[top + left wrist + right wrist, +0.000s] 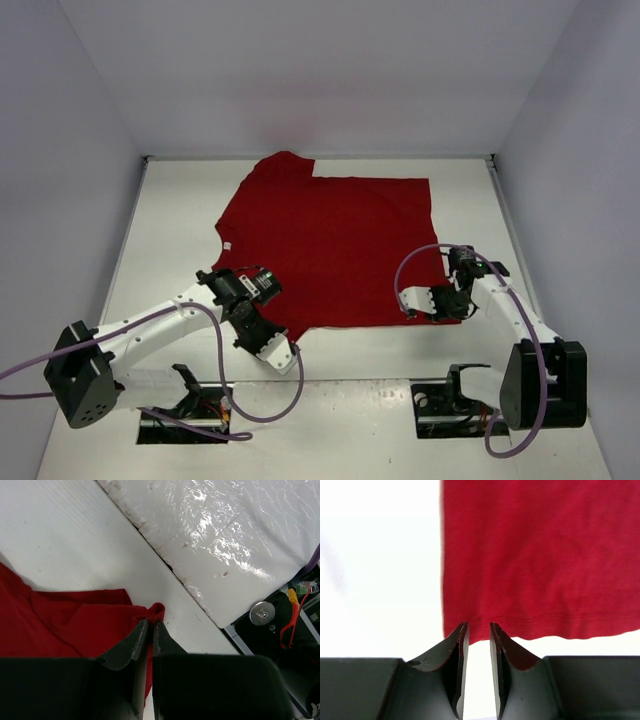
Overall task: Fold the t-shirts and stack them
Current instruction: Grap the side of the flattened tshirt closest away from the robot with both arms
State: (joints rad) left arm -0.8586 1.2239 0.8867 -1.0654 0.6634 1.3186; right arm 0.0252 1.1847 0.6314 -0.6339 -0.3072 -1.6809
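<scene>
A dark red t-shirt (330, 240) lies spread flat on the white table, its small white neck tag (227, 245) at the left. My left gripper (283, 355) is at the shirt's near left corner. In the left wrist view it (150, 625) is shut on a bunched fold of the t-shirt (75, 625), with red cloth showing between the fingers. My right gripper (408, 300) is at the near right hem. In the right wrist view it (478, 626) stands a little open, its tips at the hem edge of the t-shirt (540, 555), with red cloth at the top of the gap and white table below it.
White walls close the table in at the back and both sides. The two arm bases (180, 410) (455, 400) sit in black cut-outs at the near edge, with purple cables looping over them. A glossy white panel (240, 540) meets the table along a seam near my left gripper.
</scene>
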